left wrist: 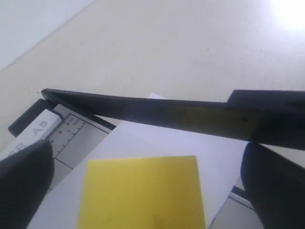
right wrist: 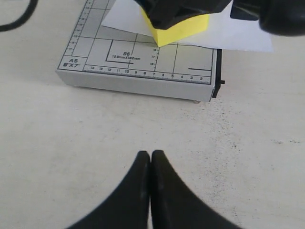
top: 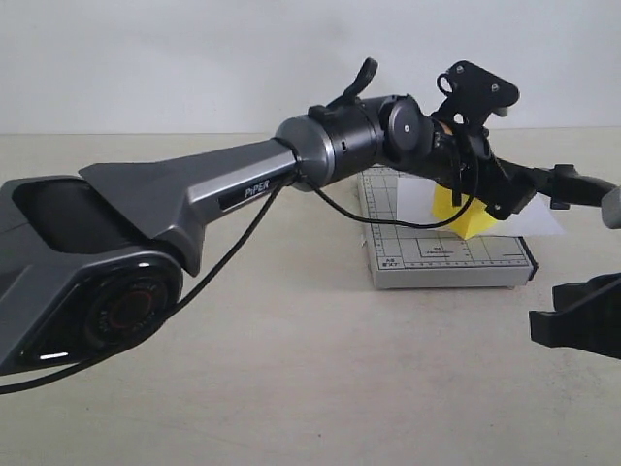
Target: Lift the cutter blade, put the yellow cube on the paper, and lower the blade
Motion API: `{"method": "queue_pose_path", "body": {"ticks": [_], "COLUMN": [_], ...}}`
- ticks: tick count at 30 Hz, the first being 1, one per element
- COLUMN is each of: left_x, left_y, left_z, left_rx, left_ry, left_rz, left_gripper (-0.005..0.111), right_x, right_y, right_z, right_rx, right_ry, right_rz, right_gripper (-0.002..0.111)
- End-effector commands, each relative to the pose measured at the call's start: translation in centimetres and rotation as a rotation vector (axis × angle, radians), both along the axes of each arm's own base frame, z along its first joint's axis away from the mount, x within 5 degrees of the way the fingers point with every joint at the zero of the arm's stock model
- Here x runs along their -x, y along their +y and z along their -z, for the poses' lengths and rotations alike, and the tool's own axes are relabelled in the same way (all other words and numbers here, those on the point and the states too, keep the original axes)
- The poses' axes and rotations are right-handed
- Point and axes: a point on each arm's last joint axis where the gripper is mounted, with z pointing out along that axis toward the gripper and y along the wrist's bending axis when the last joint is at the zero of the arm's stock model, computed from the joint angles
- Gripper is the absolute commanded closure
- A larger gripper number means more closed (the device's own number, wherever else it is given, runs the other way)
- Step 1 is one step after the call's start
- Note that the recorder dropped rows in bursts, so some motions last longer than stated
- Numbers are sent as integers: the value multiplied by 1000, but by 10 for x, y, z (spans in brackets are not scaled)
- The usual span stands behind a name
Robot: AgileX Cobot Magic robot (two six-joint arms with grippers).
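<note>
The left gripper (left wrist: 147,152) has its jaws spread wide. Its dark fingers (left wrist: 24,186) stand one on each side of the yellow cube (left wrist: 143,191), with a gap between each finger and the cube, so nothing is clamped. The cube rests flat on the paper (left wrist: 138,143), close to the edge of the sheet that faces the near edge of the tabletop.

The cutter blade (left wrist: 167,114) crosses just beyond the cube. It slants from its hinge at one corner of the grey gridded board (right wrist: 138,62) up to the thick handle end, which is lifted clear of the board. The white sheet shows on both sides of the blade and juts out past the board on the blade side.

The right gripper (right wrist: 150,157) has its two fingertips pressed together and grips nothing. It hangs over bare tabletop (right wrist: 71,143), well apart from the board and on the side nearer the near edge.

The board lies toward the far edge of the cream tabletop, right of the middle in the exterior view. The left arm (top: 194,194), marked PiPER, reaches across from the left side, and a black cable (top: 388,218) droops from it over the board. A pale plain wall (top: 194,58) rises behind the far edge.
</note>
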Motion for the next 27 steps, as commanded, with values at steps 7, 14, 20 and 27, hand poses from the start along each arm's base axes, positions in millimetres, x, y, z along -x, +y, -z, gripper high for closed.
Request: {"method": "queue_pose_path", "body": {"ticks": [7, 14, 20, 27], "left_x": [13, 27, 25, 20], "left_y": [19, 38, 55, 72], "left_z": [-88, -107, -107, -99], "left_rx": [5, -189, -278, -300], "left_ry": [31, 91, 174, 278], "left_rz": [-84, -57, -138, -215], "left_gripper": [22, 100, 102, 102], "right_x": [0, 0, 0, 0], "right_y": [1, 2, 2, 2], "right_z": [-2, -2, -2, -2], "right_rx": [-3, -2, -2, -2], "right_ry": [-6, -6, -6, -6], "right_rz": [-11, -27, -27, -27], "right_gripper": [108, 108, 108, 108]}}
